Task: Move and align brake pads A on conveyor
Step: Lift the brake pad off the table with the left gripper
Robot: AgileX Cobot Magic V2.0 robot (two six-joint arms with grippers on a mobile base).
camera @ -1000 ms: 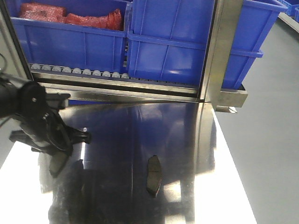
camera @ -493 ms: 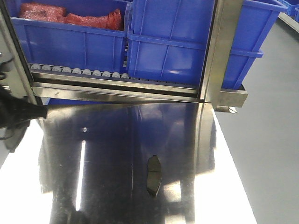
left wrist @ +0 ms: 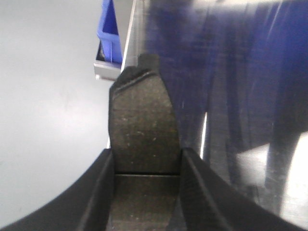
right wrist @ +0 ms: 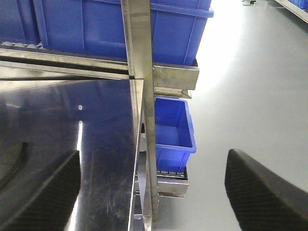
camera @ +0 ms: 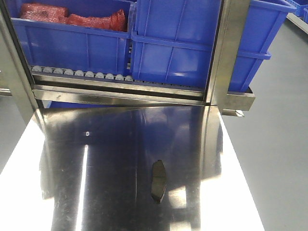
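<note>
A shiny steel surface (camera: 110,159) fills the lower part of the front view and mirrors the blue above it. Behind its far edge a row of small grey rollers (camera: 79,73) carries large blue plastic bins (camera: 178,53). The left bin (camera: 72,45) holds red bagged items (camera: 72,17). A steel upright post (camera: 226,53) stands in front of the bins at the right. Grey floor (camera: 279,144) lies beyond the surface's right edge. In the right wrist view, a smaller blue bin (right wrist: 173,130) sits on a low steel shelf beside the post, below the surface's level.
</note>
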